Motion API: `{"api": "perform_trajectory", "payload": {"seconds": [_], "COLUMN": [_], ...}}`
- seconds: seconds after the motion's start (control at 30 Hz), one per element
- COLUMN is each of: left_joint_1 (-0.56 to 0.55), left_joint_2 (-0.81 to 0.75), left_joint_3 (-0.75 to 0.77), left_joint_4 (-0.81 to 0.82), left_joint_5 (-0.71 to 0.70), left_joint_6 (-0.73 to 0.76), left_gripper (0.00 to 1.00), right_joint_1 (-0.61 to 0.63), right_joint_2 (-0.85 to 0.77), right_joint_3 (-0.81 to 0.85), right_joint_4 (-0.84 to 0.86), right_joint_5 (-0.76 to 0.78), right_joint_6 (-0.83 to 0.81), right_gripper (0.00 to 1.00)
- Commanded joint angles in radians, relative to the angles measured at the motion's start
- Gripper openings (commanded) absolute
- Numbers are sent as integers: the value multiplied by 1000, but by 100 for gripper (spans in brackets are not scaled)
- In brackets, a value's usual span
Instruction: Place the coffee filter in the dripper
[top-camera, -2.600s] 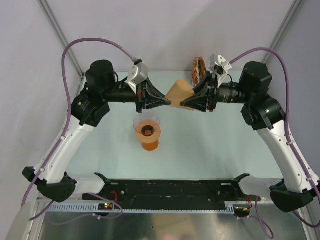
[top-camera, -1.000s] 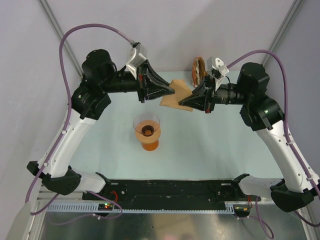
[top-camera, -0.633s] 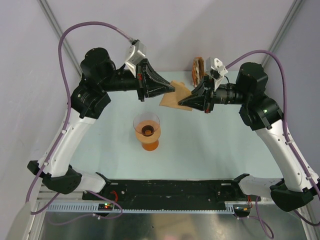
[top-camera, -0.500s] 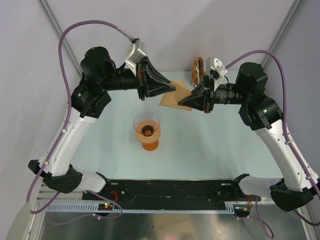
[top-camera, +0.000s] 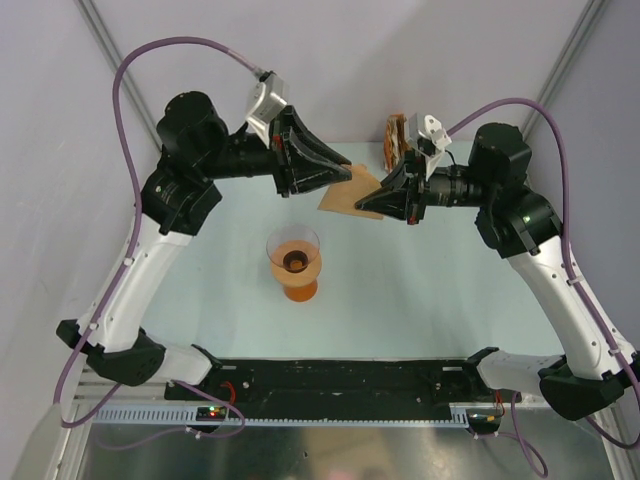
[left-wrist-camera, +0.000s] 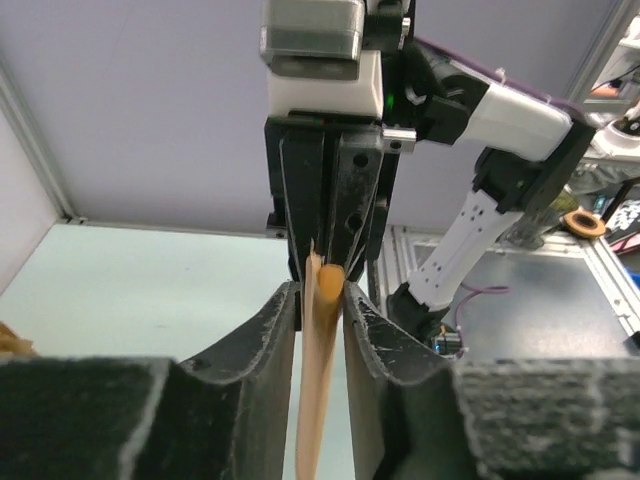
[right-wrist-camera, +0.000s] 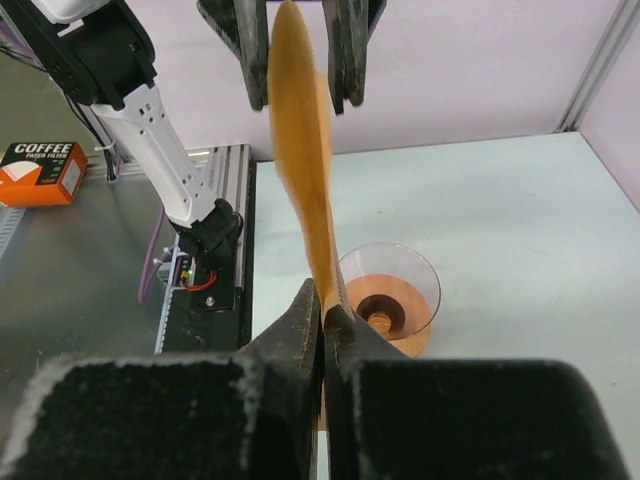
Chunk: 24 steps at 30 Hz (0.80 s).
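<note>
Two arms hold one coffee filter (top-camera: 350, 191) in mid-air above the table (top-camera: 430, 285); the right tool (right-wrist-camera: 322, 300) is clamped flat on the paper's lower edge. The left tool (left-wrist-camera: 320, 295) straddles the opposite edge with its jaws narrow, and a sliver of light on one side leaves it unclear whether it grips.

The single dripper (top-camera: 294, 254) stands empty nearer the arm bases, its dark centre hole uncovered, well apart from the paper. By this showing the pick-up is done. The filter is not yet opened into a cone, carried over the dripper or lowered in, so the placing itself is all to come.

The count is one loose filter, one dripper, two tools, one upright bundle of papers (top-camera: 396, 142) at the far edge and one filter box (right-wrist-camera: 42, 168) on the bench.
</note>
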Motion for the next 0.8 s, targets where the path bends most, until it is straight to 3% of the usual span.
{"api": "perform_trajectory", "payload": {"seconds": [0.0, 0.07, 0.23, 0.5, 0.6, 0.7, 0.77], "left_joint_1": [40, 58, 68, 67, 67, 65, 66], "left_joint_2": [-65, -106, -177, -185, -186, -178, -173], "left_joint_3": [-78, -156, -291, -328, -333, -322, -308], "left_joint_4": [30, 31, 29, 26, 26, 26, 24], "left_joint_5": [12, 15, 12, 33, 46, 62, 67], "left_joint_6": [7, 34, 70, 73, 76, 72, 60], "left_gripper": [39, 45, 48, 41, 29, 8, 2], "right_joint_1": [-16, -19, -18, -16, -14, -12, -14], "right_joint_2": [0, -3, -9, -3, 1, 3, 8], "right_joint_3": [27, 33, 35, 54, 63, 66, 75], "right_joint_4": [46, 58, 79, 84, 76, 74, 75], "right_joint_5": [-21, -27, -36, -41, -43, -42, -39], "right_joint_6": [36, 56, 81, 119, 123, 134, 147], "right_gripper": [0, 0, 0, 0, 0, 0, 4]}}
